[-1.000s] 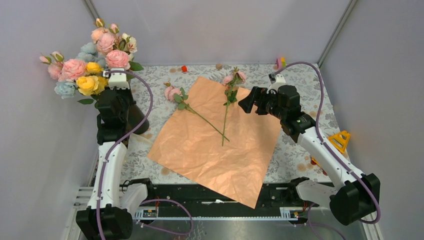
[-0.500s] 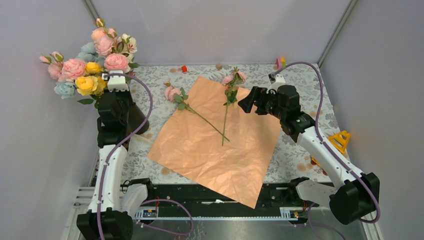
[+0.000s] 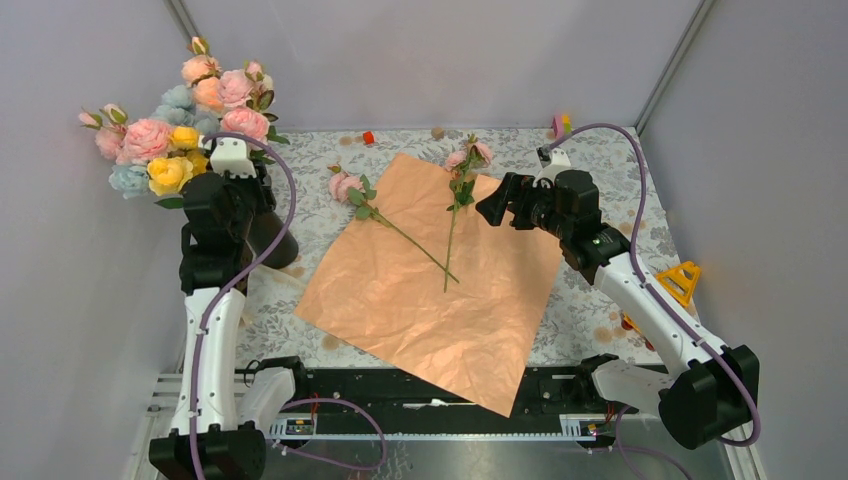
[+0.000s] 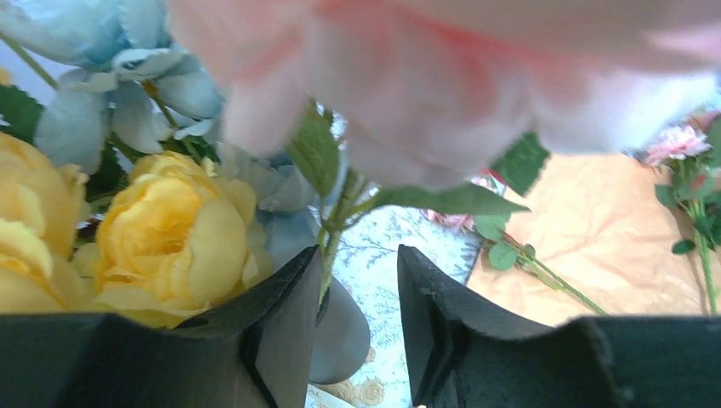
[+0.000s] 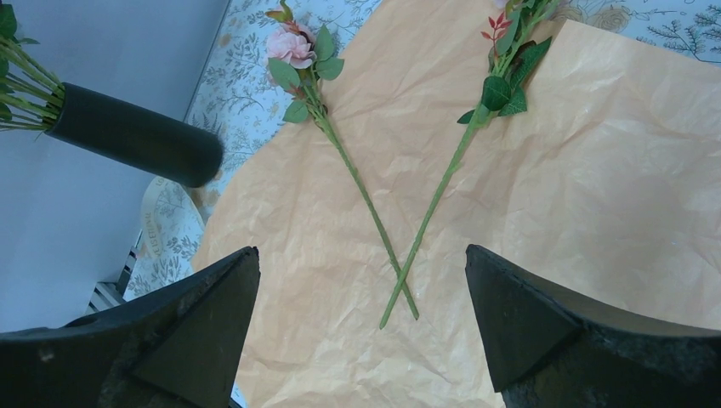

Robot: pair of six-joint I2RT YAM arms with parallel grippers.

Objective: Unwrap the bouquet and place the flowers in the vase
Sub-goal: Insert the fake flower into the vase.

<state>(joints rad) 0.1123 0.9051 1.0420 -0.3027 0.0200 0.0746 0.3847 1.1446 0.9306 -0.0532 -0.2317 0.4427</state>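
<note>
The bouquet is undone: its peach-orange paper (image 3: 430, 300) lies flat in the middle of the table. Two flowers lie crossed on it, a pink rose (image 3: 346, 186) and a second one (image 3: 468, 156); their stems (image 5: 400, 272) cross under my right gripper (image 5: 361, 251), which hangs wide open above the sheet's right edge (image 3: 497, 205). The black vase (image 3: 276, 240) stands at the left with a full bunch of roses (image 3: 170, 140) in it. My left gripper (image 4: 359, 255) is up among those heads, jaws parted. One green stem (image 4: 333, 246) rests against the left finger, and the vase (image 4: 349, 340) shows below.
A cream ribbon (image 5: 160, 228) lies by the vase's foot. Small toy blocks sit at the back edge (image 3: 368, 138) and back right (image 3: 560, 125). A yellow triangle (image 3: 680, 280) lies right of the right arm. Grey walls close in on three sides.
My left gripper has opened off the stem it pinched, and the left arm has shifted a little left. The rose heads above it have resettled. The right arm has not moved.
</note>
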